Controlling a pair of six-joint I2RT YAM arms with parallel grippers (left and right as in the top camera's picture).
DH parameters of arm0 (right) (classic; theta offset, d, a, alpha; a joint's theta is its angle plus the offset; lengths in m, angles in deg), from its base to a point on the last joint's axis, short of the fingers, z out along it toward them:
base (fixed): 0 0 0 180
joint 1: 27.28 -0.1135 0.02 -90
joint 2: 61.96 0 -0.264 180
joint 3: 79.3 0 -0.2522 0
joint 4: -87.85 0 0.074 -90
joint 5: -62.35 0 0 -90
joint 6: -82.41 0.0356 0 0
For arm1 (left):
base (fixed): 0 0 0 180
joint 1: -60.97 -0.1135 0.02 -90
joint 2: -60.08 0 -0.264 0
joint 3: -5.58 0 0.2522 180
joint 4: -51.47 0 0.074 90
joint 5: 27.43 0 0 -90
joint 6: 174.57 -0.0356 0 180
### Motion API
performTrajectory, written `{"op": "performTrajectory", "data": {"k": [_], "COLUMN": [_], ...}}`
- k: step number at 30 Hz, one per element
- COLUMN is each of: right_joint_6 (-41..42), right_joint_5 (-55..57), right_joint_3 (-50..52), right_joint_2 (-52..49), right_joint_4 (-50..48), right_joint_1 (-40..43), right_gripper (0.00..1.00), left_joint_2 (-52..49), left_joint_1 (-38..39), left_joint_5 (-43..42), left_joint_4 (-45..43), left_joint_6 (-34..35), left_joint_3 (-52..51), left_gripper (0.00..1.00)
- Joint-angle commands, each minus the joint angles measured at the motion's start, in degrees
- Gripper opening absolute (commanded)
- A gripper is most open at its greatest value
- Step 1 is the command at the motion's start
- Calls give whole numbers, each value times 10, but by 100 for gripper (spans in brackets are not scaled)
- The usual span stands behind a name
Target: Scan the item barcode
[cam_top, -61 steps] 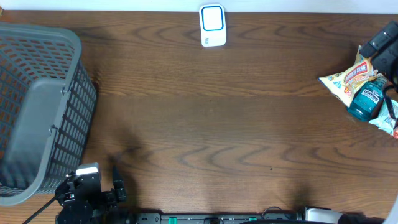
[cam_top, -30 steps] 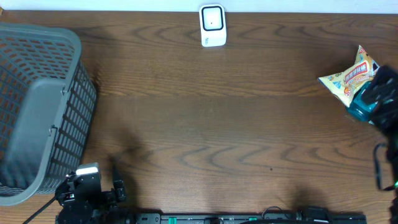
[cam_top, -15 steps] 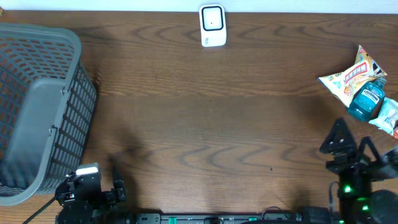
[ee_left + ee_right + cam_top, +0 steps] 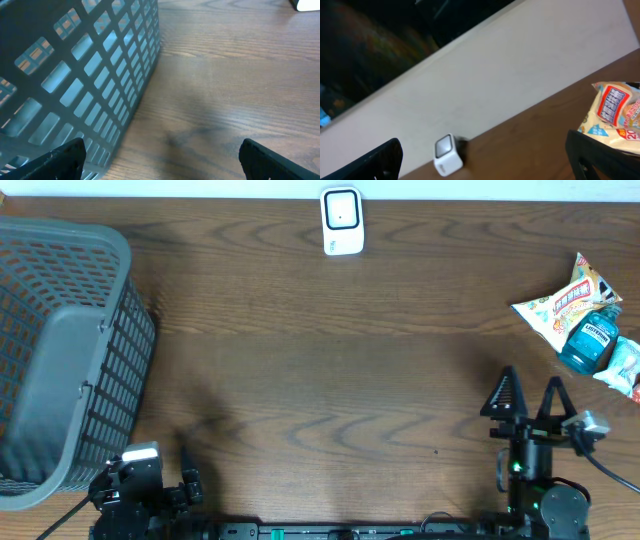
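Note:
The white barcode scanner (image 4: 341, 221) stands at the table's far edge, and it also shows small in the right wrist view as the scanner (image 4: 447, 155). The items lie at the far right: a printed snack bag (image 4: 560, 305) with a blue bottle (image 4: 590, 340) against it. My right gripper (image 4: 530, 392) is near the front right, open and empty, its fingers pointing toward the far edge, well short of the items. My left gripper (image 4: 160, 160) is open and empty at the front left, beside the basket.
A large grey mesh basket (image 4: 60, 350) fills the left side, and its wall (image 4: 90, 75) stands close to the left fingers. Brown wooden tabletop (image 4: 330, 380) stretches between basket, scanner and items. Another packet (image 4: 625, 370) lies at the right edge.
The right arm has swung from over the items at the far right down to the front right, empty. The scanner's blue screen went dark. The left arm has not moved.

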Motion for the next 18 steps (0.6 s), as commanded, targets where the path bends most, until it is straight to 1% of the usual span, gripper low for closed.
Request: {"op": "performTrajectory", "data": {"k": [1, 6, 8, 12, 16, 18], "right_joint_6": [-30, -33, -49, -55, -98, -101], "right_joint_5": [13, 30, 32, 59, 53, 51], "right_joint_3": [30, 59, 63, 63, 63, 63], "right_joint_2": [4, 4, 4, 4, 4, 4], "right_joint_4": [-10, -9, 18, 80, 81, 82], "right_joint_1": [-2, -2, -2, -2, -3, -3], "right_gripper": [99, 99, 99, 99, 99, 99], "left_joint_2": [0, 0, 0, 0, 0, 0], "left_joint_1": [-2, -2, -2, -2, -2, -2], "left_joint_5": [7, 8, 8, 8, 8, 8], "left_joint_4": [0, 0, 0, 0, 0, 0], "left_joint_6": [-8, -8, -8, -8, -8, -8], "left_joint_3": [2, 2, 2, 2, 2, 2], "left_gripper": [98, 98, 98, 98, 98, 98]}}
